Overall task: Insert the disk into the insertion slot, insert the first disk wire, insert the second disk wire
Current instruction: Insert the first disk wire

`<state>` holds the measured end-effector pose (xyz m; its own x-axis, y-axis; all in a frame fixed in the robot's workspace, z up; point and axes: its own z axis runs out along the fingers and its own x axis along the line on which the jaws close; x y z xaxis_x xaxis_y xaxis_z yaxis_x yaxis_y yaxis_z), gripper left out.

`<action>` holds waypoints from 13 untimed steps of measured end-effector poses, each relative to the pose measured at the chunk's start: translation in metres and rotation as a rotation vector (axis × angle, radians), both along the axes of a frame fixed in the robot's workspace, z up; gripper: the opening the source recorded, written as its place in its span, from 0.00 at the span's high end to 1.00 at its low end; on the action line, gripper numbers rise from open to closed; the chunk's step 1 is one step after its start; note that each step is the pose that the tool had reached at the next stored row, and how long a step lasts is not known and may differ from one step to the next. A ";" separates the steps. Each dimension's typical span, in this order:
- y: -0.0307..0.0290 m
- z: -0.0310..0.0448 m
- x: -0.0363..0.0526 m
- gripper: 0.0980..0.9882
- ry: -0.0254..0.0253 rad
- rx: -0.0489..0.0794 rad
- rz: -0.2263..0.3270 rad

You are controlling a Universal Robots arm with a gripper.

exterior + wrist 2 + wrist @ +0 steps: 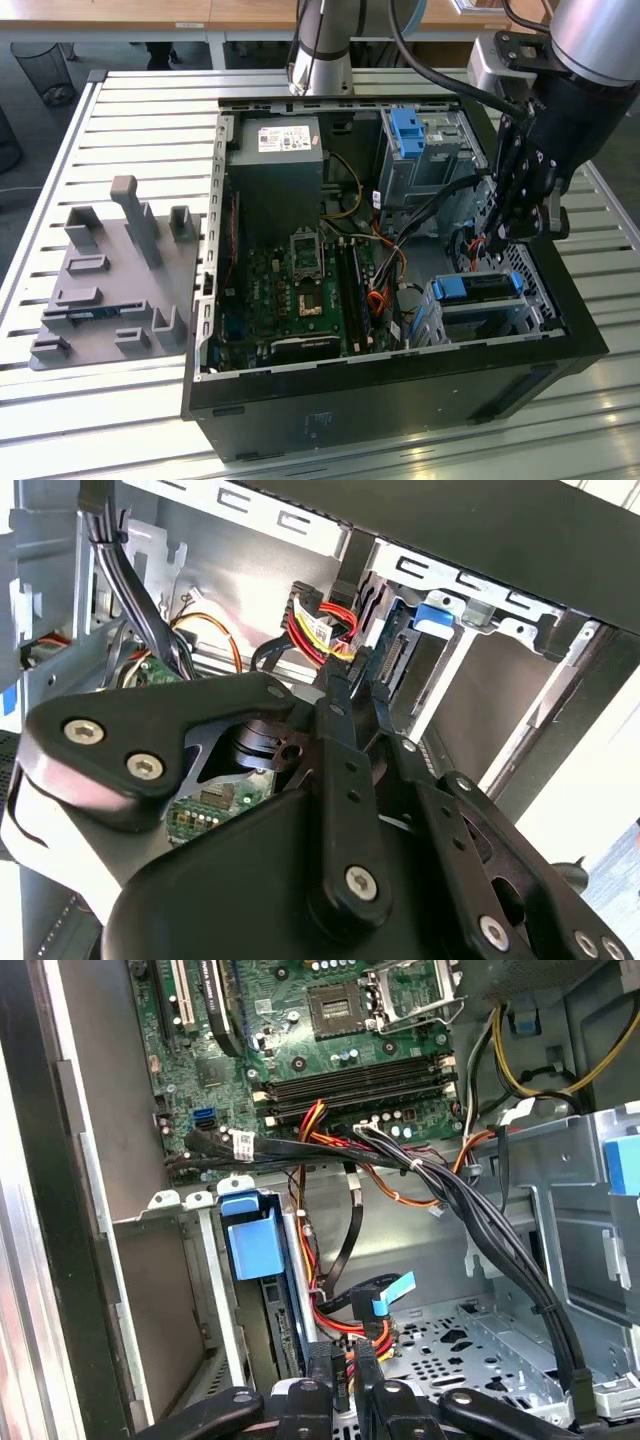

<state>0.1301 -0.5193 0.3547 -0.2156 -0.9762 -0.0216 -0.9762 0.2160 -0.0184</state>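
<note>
The disk (475, 288), silver with a bright blue carrier rail, sits inside the insertion slot (505, 318), a low perforated cage at the exterior view's right, near the case front. In the first wrist view the disk's blue rail (252, 1250) stands on edge in the cage (190, 1290). My gripper (497, 238) hangs just above the disk's rear end. In both wrist views my gripper (341, 1385) (352, 675) is shut on a black connector with red, yellow and black wires (345, 1328). A black flat cable with a blue tab (388, 1295) lies loose beside it.
A taller grey bay with a blue latch (408, 130) stands behind the gripper. A thick bundle of black cables (500, 1240) crosses from the motherboard (300, 280). The power supply (275, 165) fills the far corner. A grey fixture block (110, 280) rests left of the case.
</note>
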 end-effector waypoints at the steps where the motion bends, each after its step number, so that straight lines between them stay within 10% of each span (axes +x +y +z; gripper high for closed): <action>1: 0.0001 -0.0005 0.0002 0.85 0.0000 -0.001 -0.006; 13: 0.0039 -0.0045 0.0031 0.86 -0.0003 -0.033 -0.044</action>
<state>0.1332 -0.5153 0.3502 -0.2586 -0.9659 0.0109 -0.9657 0.2582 -0.0266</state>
